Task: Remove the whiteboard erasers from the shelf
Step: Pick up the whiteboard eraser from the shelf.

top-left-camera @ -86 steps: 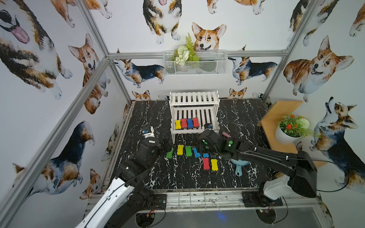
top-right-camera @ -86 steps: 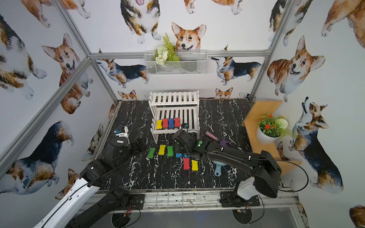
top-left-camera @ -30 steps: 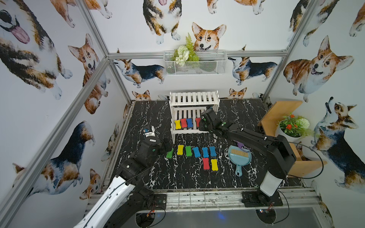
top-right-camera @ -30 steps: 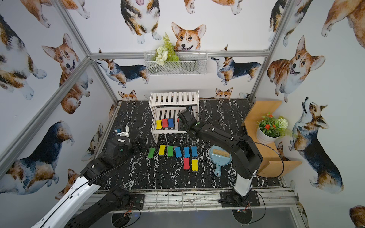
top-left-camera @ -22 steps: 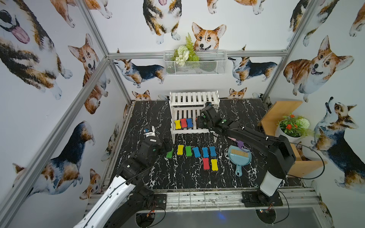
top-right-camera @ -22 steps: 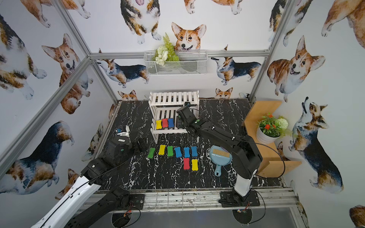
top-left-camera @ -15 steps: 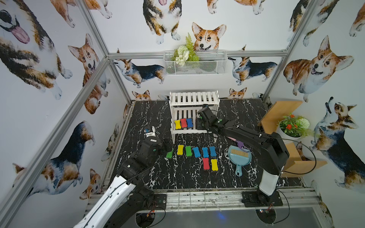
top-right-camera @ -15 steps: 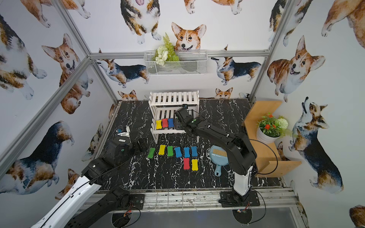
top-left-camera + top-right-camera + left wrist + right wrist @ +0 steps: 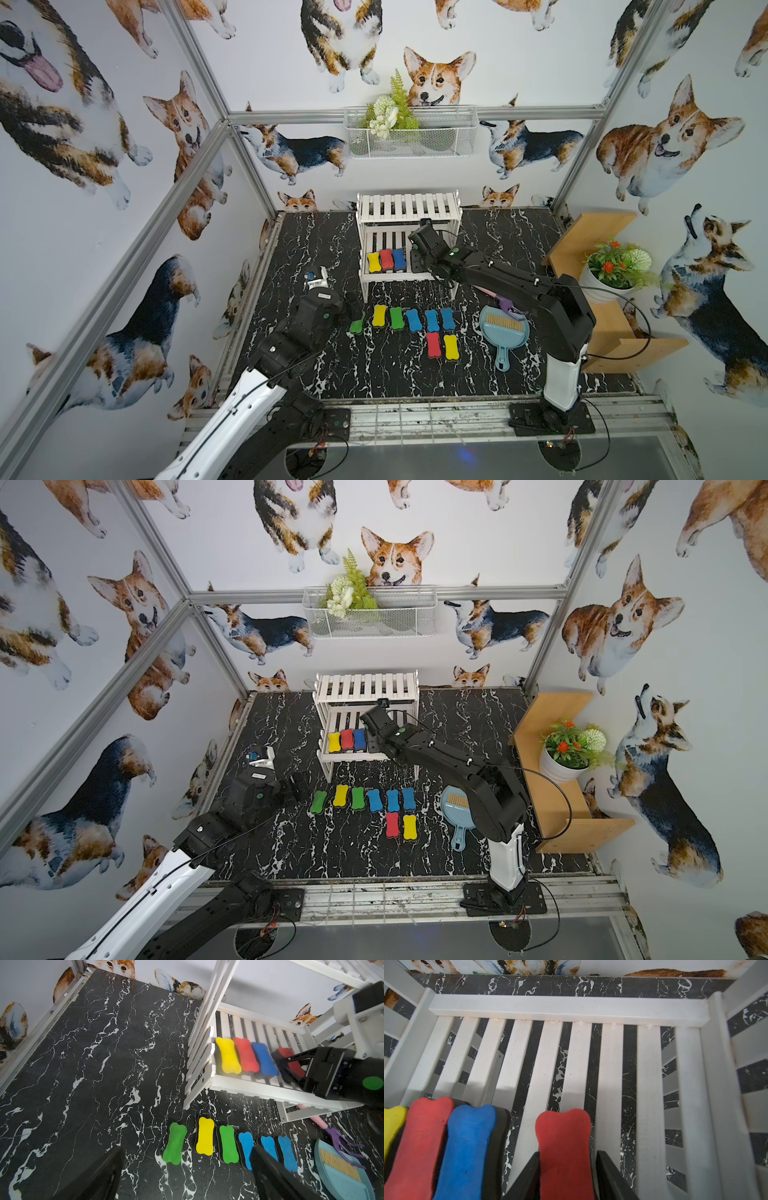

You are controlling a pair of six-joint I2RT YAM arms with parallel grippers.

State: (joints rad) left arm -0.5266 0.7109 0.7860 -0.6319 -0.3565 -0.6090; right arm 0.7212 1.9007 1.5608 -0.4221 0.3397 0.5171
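Note:
The white shelf [image 9: 409, 205] stands at the back of the black marble floor. On its lower tier lie a yellow eraser [image 9: 374, 262], a red eraser [image 9: 386, 259] and a blue eraser [image 9: 398, 258] side by side. A second red eraser [image 9: 564, 1147] lies a slat's width from the blue one, with my right gripper [image 9: 568, 1155] shut on it. In both top views the gripper [image 9: 415, 259] hides that eraser. Several erasers [image 9: 409, 319] lie in rows on the floor in front of the shelf. My left gripper [image 9: 187, 1150] hangs open beside the green eraser [image 9: 174, 1144], holding nothing.
A light-blue dustpan [image 9: 503, 328] with a brush and a purple fork [image 9: 505, 305] lies right of the floor rows. A tan wooden shelf unit [image 9: 598, 232] with a potted plant [image 9: 615, 270] stands at the right wall. A wire basket [image 9: 409, 135] hangs on the back wall.
My right gripper has come from the floor row up onto the shelf's lower tier and has closed round the rightmost red eraser. The left arm has stayed still.

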